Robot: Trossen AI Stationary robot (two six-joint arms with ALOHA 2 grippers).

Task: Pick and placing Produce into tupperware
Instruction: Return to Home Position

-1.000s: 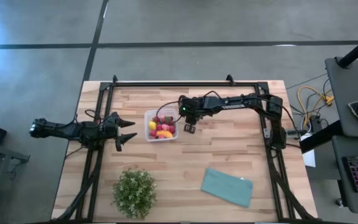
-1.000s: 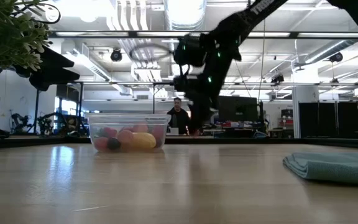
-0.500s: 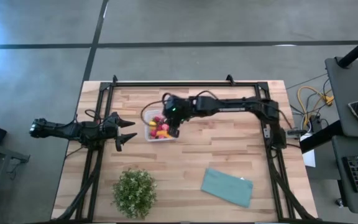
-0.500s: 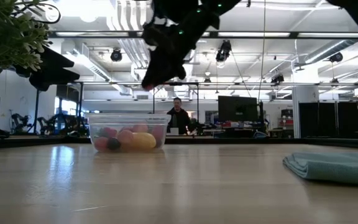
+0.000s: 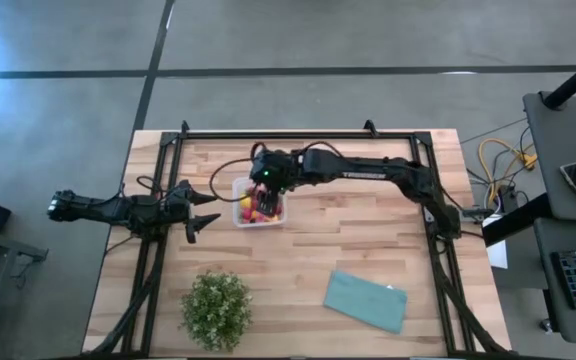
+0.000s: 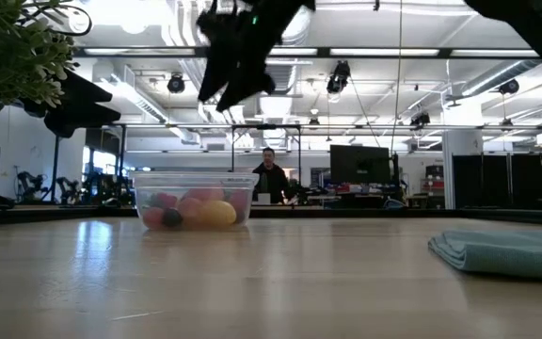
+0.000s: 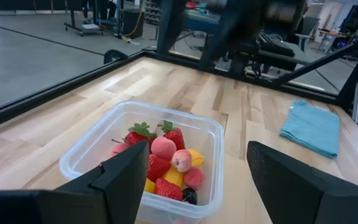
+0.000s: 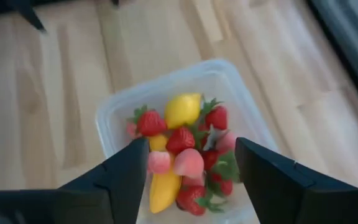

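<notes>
Wooden table (image 5: 368,240): clear square tupperware (image 8: 232,87) of red and yellow produce (image 8: 180,140), probably light, slippery; pinch fruits mid-body. Right gripper (image 5: 264,200) above, left gripper (image 5: 213,210) beside, jaws open.

- Grey concrete floor (image 5: 348,35) surrounds the wooden table (image 5: 368,235).
- Bright lights (image 6: 130,11) shine on the ceiling.
- A dark monitor (image 6: 358,164) and a person (image 6: 269,179) stand far back.
</notes>
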